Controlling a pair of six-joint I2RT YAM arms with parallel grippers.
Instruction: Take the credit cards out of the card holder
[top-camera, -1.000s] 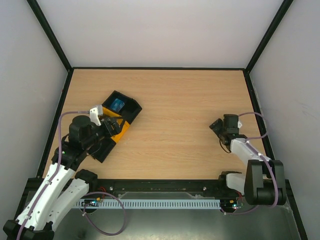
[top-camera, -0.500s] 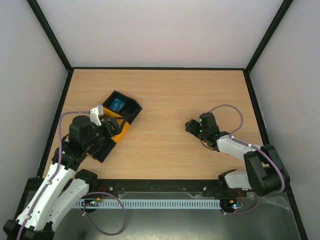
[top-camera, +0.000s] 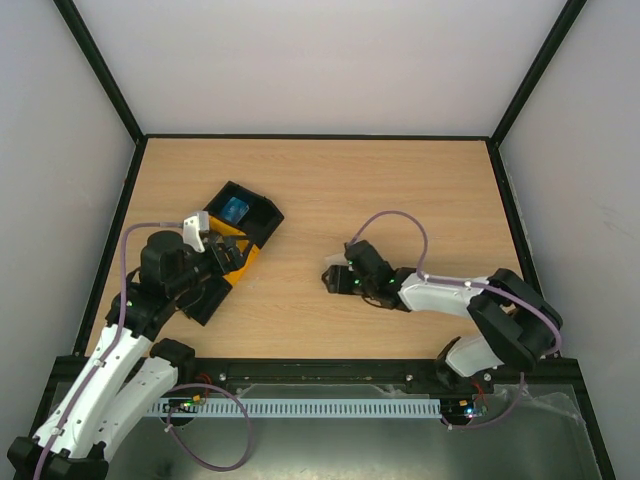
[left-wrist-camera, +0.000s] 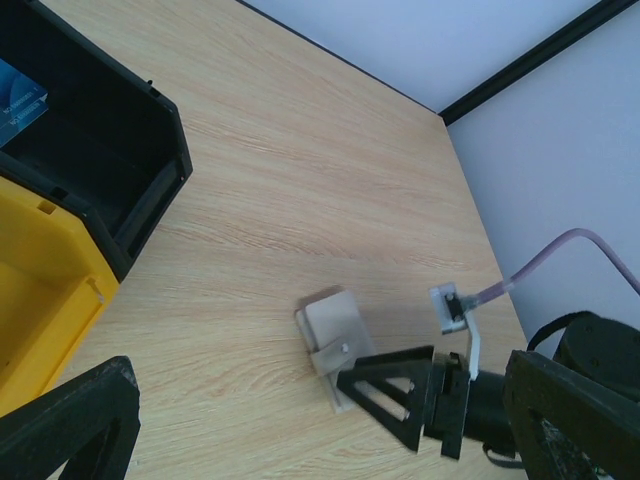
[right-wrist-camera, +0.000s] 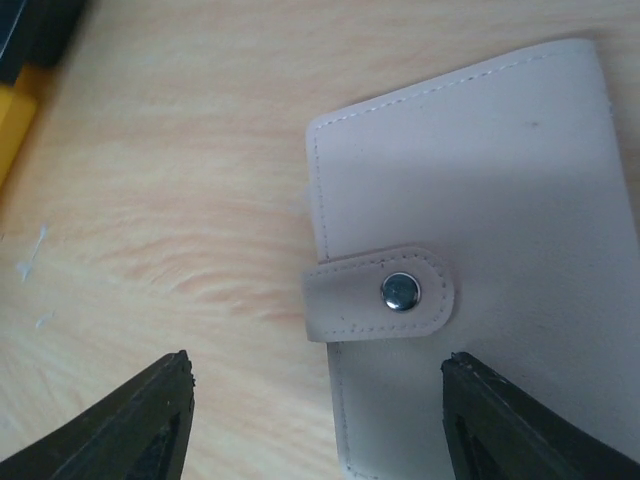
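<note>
Bases of both arms sit at the bottom edge of the overhead view. From the lower right, the right arm (top-camera: 440, 295) lies low, reaching toward the frame's centre with its cable looping above it. The right gripper (top-camera: 345, 280) is at the card holder (right-wrist-camera: 480, 180). Its fingers (right-wrist-camera: 150, 420) stand partly apart and grip nothing. In the wrist view one is over bare worktop (right-wrist-camera: 150, 200) at lower left, the other over the holder's near end at lower right; contact cannot be told. The card holder lies flat mid-worktop, shut by a snapped tab (right-wrist-camera: 380, 292). At lower left the left arm (top-camera: 120, 340) is bent. The left gripper (top-camera: 225, 258) is spread wide and empty above the black and yellow trays (top-camera: 250, 225). A blue item (top-camera: 235, 210) lies in the farthest black one.
</note>
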